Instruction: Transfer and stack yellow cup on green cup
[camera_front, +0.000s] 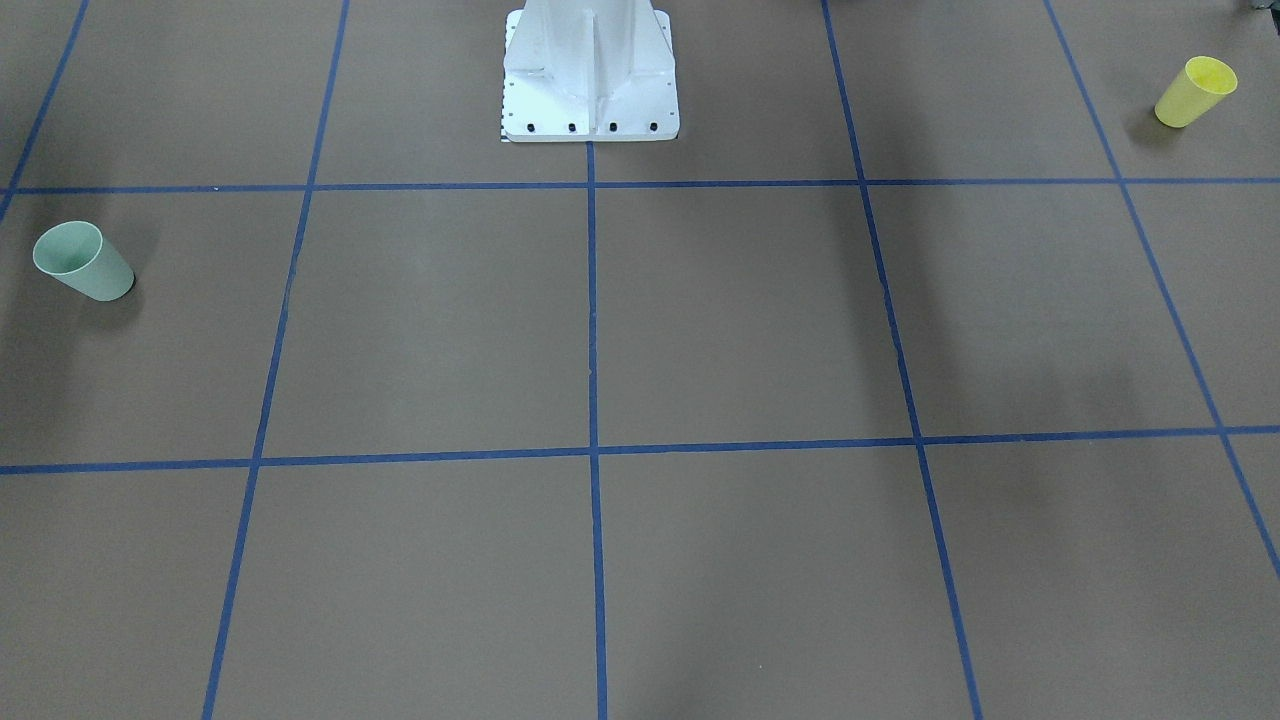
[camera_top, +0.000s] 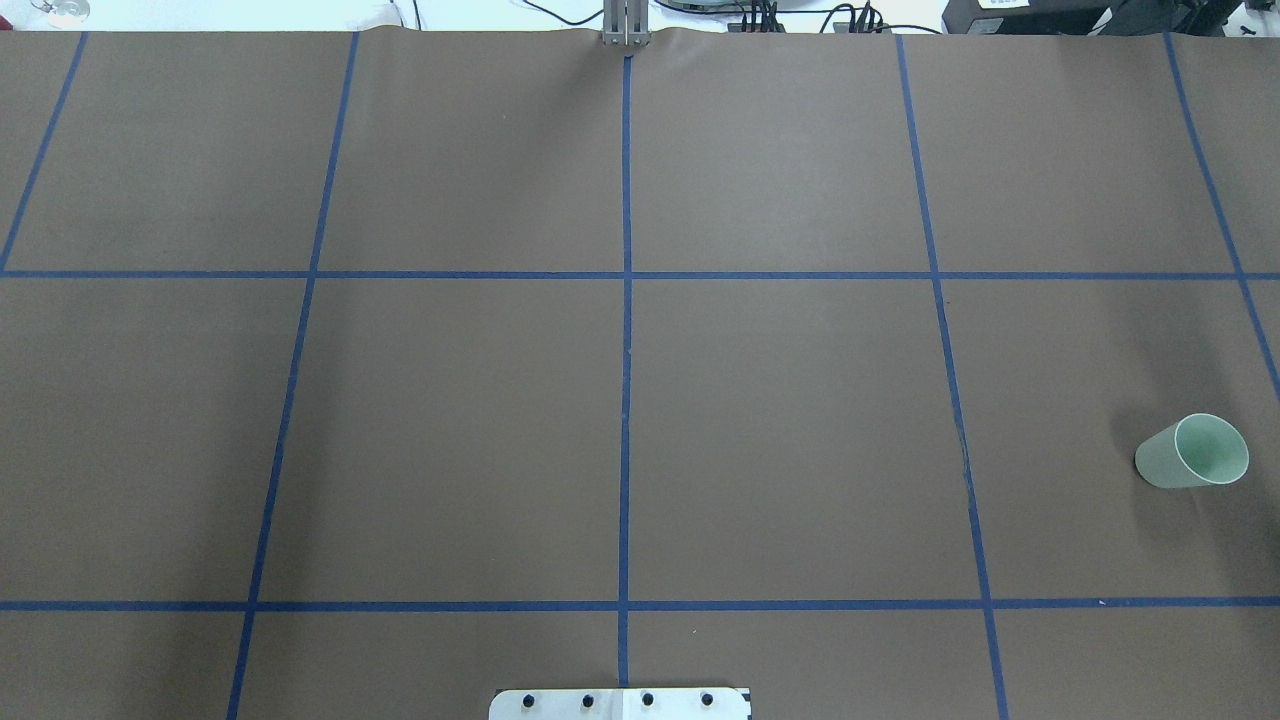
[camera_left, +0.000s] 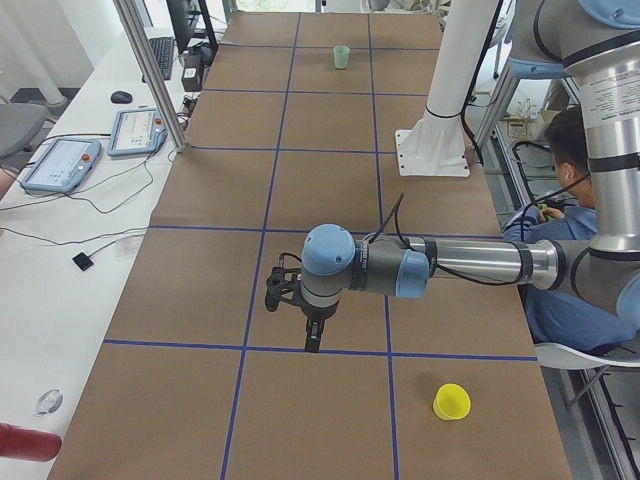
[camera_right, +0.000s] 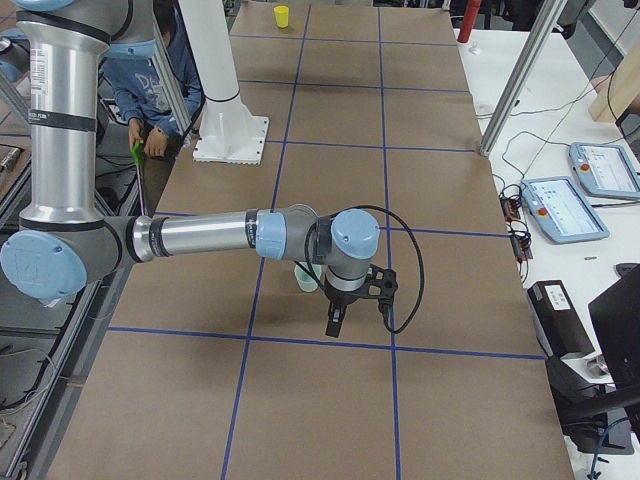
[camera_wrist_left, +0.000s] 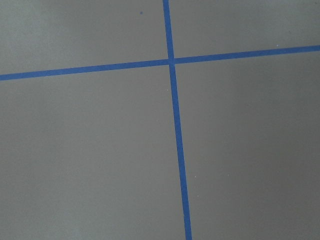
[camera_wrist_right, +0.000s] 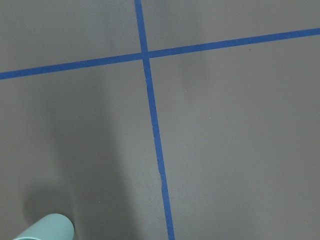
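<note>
The yellow cup (camera_front: 1195, 92) stands upright near the table's end on my left side; it also shows in the exterior left view (camera_left: 451, 402) and far off in the exterior right view (camera_right: 282, 15). The green cup (camera_front: 82, 262) stands upright near the opposite end (camera_top: 1192, 452), with its rim at the right wrist view's bottom edge (camera_wrist_right: 45, 228). My left gripper (camera_left: 312, 335) hangs pointing down over the table, apart from the yellow cup. My right gripper (camera_right: 335, 322) hangs pointing down beside the green cup (camera_right: 306, 278). I cannot tell whether either is open or shut.
The white robot base (camera_front: 590, 80) stands at the table's middle edge. Blue tape lines (camera_top: 625, 400) grid the brown table. A side table with tablets (camera_left: 60, 165) and cables runs along the far side. A seated operator (camera_left: 560, 150) is behind the robot.
</note>
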